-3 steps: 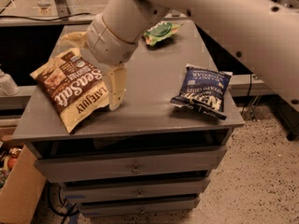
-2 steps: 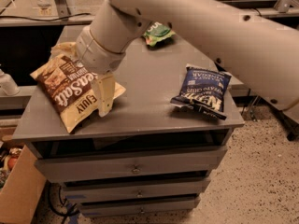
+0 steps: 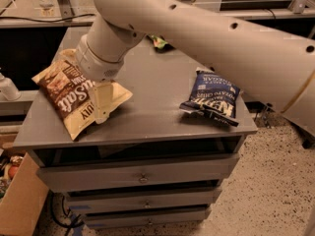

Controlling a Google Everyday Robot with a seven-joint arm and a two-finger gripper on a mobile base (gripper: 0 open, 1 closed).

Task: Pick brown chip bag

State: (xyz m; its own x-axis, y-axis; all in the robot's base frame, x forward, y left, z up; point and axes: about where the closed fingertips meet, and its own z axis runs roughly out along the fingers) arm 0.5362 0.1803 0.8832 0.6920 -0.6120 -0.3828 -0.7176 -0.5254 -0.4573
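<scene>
The brown chip bag (image 3: 66, 97), dark brown and tan with white "Sea Salt" lettering, lies flat on the left part of the grey cabinet top (image 3: 152, 82). My gripper (image 3: 102, 104) hangs from the big white arm and is down over the bag's right half, at or just above its surface. The arm's wrist hides the bag's upper right corner.
A dark blue chip bag (image 3: 211, 98) lies on the right part of the top. A small green bag (image 3: 160, 43) lies at the back, partly hidden by the arm. Drawers (image 3: 142, 173) are below. A cardboard box (image 3: 19, 200) stands on the floor at left.
The gripper has moved left and down, from beside the bag's right edge to over the bag. The bags have not moved.
</scene>
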